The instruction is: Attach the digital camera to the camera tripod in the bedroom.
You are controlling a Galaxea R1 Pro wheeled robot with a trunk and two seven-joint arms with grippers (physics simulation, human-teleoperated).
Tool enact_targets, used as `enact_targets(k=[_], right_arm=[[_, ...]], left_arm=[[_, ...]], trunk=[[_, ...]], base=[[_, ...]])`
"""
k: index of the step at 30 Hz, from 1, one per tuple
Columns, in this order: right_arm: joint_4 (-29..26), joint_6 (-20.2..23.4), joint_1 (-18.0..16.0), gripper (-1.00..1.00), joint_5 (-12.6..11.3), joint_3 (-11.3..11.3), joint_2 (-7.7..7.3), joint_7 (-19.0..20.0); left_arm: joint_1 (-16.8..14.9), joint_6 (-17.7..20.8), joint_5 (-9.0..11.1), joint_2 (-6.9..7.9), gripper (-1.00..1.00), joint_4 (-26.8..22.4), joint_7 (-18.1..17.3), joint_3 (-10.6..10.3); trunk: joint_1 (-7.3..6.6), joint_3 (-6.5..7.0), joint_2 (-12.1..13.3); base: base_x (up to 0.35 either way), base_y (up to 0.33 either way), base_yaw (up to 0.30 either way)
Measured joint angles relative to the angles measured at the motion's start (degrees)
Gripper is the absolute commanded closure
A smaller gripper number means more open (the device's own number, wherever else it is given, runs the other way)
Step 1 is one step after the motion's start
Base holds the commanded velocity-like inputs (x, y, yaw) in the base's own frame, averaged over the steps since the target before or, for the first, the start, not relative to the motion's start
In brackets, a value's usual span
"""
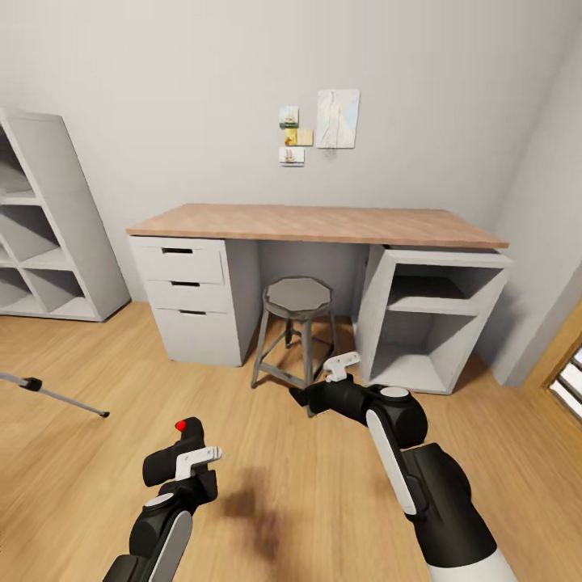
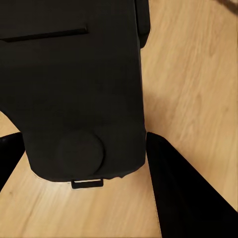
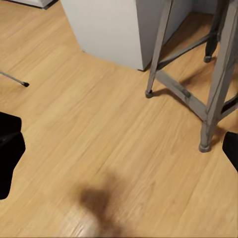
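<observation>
Head view: I'd call this the carry step. The left hand (image 1: 187,467) is clenched on the digital camera (image 1: 179,449), which sticks up out of the grip with its red button on top, low over the wood floor (image 1: 89,477). One silver leg of the camera tripod (image 1: 56,395) pokes in at the left edge, black foot on the floor, well apart from the camera and off to the robot's left. The rest of the tripod is out of frame, so the head it needs to mount on can't be judged from here. Straight ahead is a worktop (image 1: 323,223) with a stool (image 1: 297,323) tucked under it. The right hand (image 1: 333,380) floats near the stool, and I can't tell here how it's set.

Left wrist view: the camera body (image 2: 79,89) sits right between the dark fingers (image 2: 183,193), floor behind it. Looks like a solid hold.

Right wrist view: the right hand's fingers (image 3: 10,148) sit wide apart at the edges, nothing between them, so it's released. A tripod foot (image 3: 22,83) shows far off on the floor, stool legs (image 3: 210,106) closer.

Next move, I reckon: turn left until the tripod's head comes into view, then bring the camera over it.
</observation>
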Motion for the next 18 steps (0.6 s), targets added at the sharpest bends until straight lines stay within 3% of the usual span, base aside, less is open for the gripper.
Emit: enact_targets(k=[9, 18], right_arm=[[0.00, -0.04, 0.32, -1.00, 0.07, 0.18, 0.00, 0.01], [0.00, -0.10, 0.62, -1.00, 0.08, 0.71, -0.01, 0.08]], left_arm=[[0.03, -0.01, 0.00, 0.00, 1.00, -0.16, 0.03, 0.03], [0.06, -1.82, 0.06, -0.05, 1.00, -0.25, -0.10, 0.18]], trunk=[[0.01, 0.00, 0.00], [0.03, 0.00, 0.00]], base=[[0.280, -0.174, 0.294], [0.062, -0.037, 0.294]])
